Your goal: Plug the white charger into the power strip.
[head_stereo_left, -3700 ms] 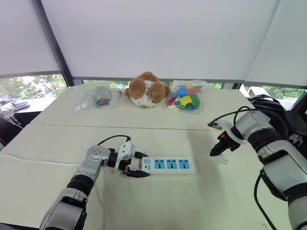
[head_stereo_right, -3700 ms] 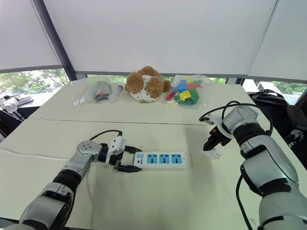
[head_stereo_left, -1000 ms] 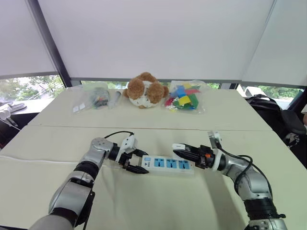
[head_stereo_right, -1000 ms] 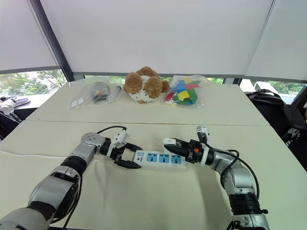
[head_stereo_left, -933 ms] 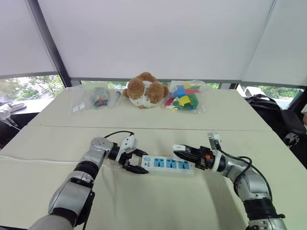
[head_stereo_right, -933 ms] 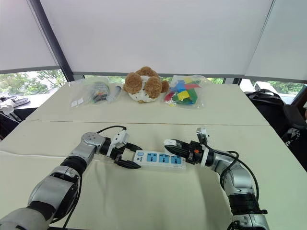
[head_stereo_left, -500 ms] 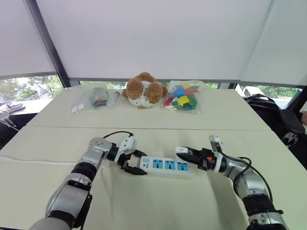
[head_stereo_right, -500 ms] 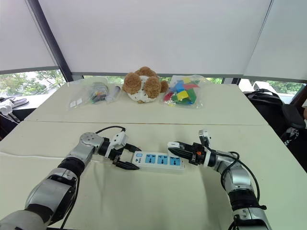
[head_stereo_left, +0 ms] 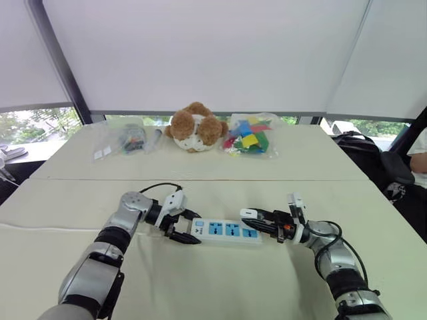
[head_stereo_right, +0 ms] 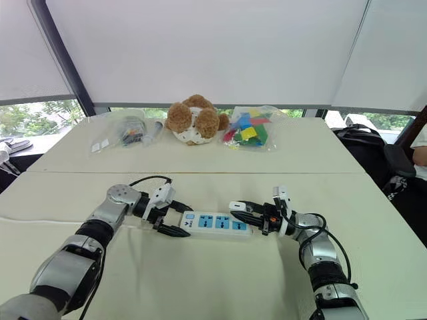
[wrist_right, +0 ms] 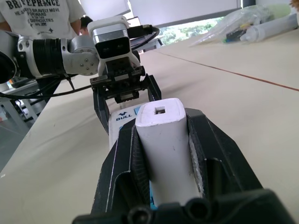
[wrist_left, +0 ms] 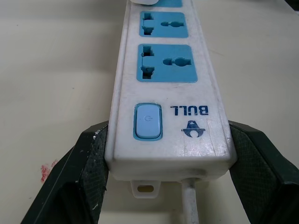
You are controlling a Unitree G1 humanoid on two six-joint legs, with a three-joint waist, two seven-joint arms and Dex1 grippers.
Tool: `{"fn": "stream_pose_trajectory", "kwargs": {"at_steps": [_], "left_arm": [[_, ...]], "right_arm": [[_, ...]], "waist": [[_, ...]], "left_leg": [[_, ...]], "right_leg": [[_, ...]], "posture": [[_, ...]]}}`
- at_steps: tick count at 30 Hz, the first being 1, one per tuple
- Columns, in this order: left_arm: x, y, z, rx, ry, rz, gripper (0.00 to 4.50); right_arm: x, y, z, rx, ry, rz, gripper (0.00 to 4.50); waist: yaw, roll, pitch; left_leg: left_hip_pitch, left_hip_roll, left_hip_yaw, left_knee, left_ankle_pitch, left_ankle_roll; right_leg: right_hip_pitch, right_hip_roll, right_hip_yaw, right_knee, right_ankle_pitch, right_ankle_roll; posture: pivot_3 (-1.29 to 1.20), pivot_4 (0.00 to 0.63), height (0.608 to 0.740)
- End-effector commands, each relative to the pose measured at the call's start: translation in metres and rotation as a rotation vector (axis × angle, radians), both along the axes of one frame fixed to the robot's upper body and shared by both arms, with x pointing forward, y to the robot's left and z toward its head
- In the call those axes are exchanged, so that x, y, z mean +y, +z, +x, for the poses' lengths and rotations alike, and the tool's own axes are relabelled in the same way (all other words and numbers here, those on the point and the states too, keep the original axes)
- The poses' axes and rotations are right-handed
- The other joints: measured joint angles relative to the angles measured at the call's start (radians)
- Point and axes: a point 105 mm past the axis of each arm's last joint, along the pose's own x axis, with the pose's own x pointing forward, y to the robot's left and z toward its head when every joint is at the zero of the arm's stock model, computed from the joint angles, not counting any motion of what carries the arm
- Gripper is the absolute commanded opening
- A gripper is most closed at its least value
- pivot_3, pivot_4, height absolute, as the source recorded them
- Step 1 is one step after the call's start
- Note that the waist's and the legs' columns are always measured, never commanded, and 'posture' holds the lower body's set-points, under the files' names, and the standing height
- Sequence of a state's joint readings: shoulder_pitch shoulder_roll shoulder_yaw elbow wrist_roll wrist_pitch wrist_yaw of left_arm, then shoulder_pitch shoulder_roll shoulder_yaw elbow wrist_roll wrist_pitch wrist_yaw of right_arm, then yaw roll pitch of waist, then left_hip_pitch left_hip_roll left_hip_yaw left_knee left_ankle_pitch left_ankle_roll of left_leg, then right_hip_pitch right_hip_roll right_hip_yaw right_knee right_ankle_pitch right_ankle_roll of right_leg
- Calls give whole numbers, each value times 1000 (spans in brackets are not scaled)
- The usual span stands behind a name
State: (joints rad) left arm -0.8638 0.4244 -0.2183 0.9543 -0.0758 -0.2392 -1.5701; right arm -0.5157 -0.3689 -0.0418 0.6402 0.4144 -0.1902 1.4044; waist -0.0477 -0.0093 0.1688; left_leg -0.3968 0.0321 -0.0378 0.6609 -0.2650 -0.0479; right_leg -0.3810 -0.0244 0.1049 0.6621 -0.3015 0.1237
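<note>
From our head cameras, the power strip [head_stereo_left: 227,231] lies flat on the table [head_stereo_left: 213,280]. Our left gripper [head_stereo_left: 181,227] clamps its switch end, and our right gripper [head_stereo_left: 257,221] hangs just above its other end, grasping the white charger [head_stereo_left: 249,214].

In the left wrist view, both black fingers [wrist_left: 84,172] press the strip's sides beside the blue switch [wrist_left: 148,122].

In the right wrist view, the charger sits pinched between our right fingers [wrist_right: 212,149], directly over the strip.

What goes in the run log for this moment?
left gripper: shut on power strip, switch end | right gripper: shut on white charger, above strip's far end | plugged: not yet
</note>
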Motion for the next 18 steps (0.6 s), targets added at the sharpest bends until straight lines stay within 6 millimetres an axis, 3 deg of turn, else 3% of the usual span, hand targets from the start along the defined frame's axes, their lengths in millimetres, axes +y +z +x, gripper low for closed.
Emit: {"fn": "stream_pose_trajectory", "kwargs": {"at_steps": [1, 9, 14, 18], "left_arm": [[3, -10, -11, 28, -68, 72, 2993], [12, -7, -16, 19, -58, 76, 2993], [14, -5, -19, 17, -55, 75, 2993], [15, -5, -21, 20, -54, 76, 2993]], "right_arm": [[1, -46, -12, 159, 23, -79, 749], [11, -75, -22, 234, 74, -125, 749], [9, -92, -28, 282, 83, -187, 749], [4, -94, -27, 297, 84, -212, 749]], "waist": [[-3, -1, 0], [-26, -9, -5], [-28, -15, -9], [-28, -20, -12]], "left_leg": [[4, 0, 0, -1, 0, 0], [24, 1, 0, -15, 0, 0], [26, 4, 0, -15, 0, 0], [30, 10, 0, -15, -1, 1]], "right_leg": [[3, 0, 0, -1, 0, 0], [19, 0, 0, -6, -4, -3], [21, 4, 0, -6, -4, -5], [23, 9, 0, -6, -5, -9]], "posture": [[0, 150, 739], [0, 150, 739], [0, 150, 739], [0, 150, 739]]}}
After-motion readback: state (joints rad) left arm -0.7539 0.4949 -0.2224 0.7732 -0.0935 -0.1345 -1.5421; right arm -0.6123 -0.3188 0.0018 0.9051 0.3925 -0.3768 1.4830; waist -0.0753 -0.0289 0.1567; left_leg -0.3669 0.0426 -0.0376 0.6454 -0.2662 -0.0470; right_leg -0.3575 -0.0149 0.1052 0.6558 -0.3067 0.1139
